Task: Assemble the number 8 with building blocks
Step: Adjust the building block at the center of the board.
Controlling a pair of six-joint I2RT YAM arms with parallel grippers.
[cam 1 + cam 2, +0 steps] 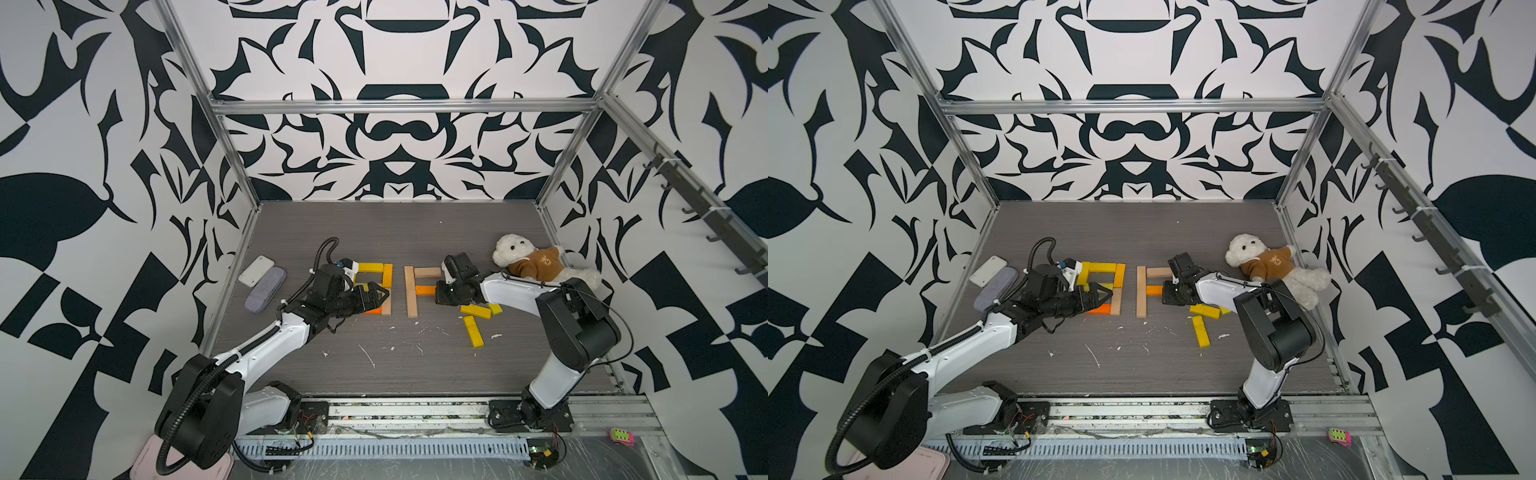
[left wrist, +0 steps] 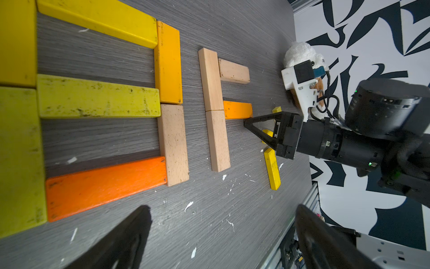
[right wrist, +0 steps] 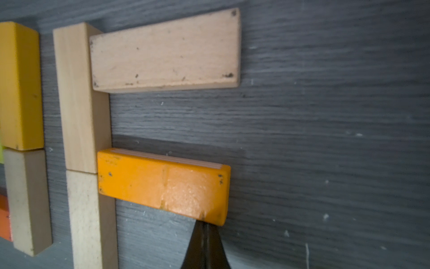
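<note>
Left fingers point(image 2: 121, 242): spread wide, holding nothing, over the left figure.
Right fingers point(image 3: 204, 251): pinched together, tip seemingly touching the orange block point(image 3: 162, 184).
Building blocks point(image 2: 97, 97): 7 form an 8 on the counter point(image 1: 374, 232); 4 beside it form an F; 3 loose yellow blocks point(image 1: 473, 331) lie near the right arm.

Probably a lab: aluminium-framed booth point(image 1: 399, 106), patterned walls point(image 1: 399, 54).
</note>
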